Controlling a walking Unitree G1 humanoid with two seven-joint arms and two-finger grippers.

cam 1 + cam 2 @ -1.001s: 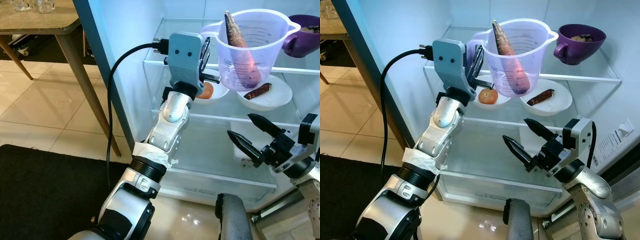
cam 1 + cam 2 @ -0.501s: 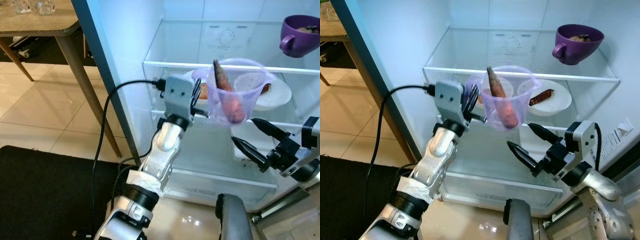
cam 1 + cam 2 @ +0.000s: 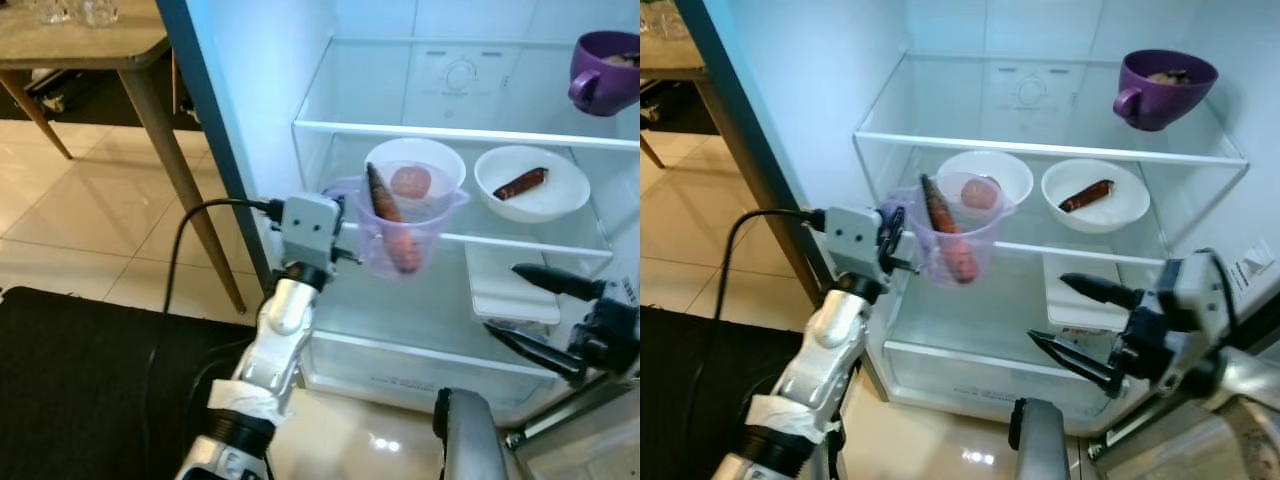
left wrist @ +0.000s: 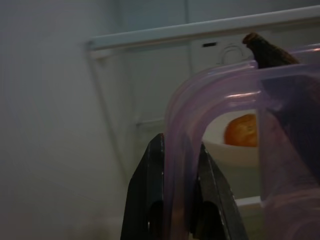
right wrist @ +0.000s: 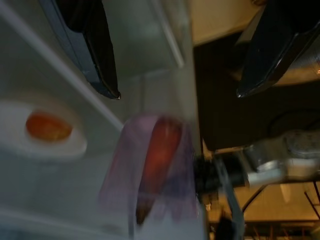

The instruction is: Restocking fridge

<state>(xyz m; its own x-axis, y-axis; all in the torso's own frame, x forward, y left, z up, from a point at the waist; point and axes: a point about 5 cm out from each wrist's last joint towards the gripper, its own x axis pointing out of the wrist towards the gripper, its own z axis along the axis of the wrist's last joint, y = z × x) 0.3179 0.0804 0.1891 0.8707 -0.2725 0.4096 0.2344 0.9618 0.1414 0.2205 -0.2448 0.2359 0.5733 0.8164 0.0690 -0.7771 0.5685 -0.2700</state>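
A clear purple-tinted measuring jug with a long reddish-brown root vegetable standing in it hangs in the open fridge, in front of the middle glass shelf. My left gripper is shut on the jug's handle, and its black fingers pinch the handle from both sides. My right gripper is open and holds nothing, low at the right in front of the lower shelf. Seen from the right wrist, the jug lies beyond the spread fingers.
On the middle shelf stand a white bowl with an orange-red fruit and a white plate with a brown piece. A purple cup sits on the top shelf, a white box below. A wooden table and black mat are at left.
My left arm has brought the jug down from top-shelf height to the front of the middle shelf and leftward. The right gripper has shifted a little at about the same height, still open.
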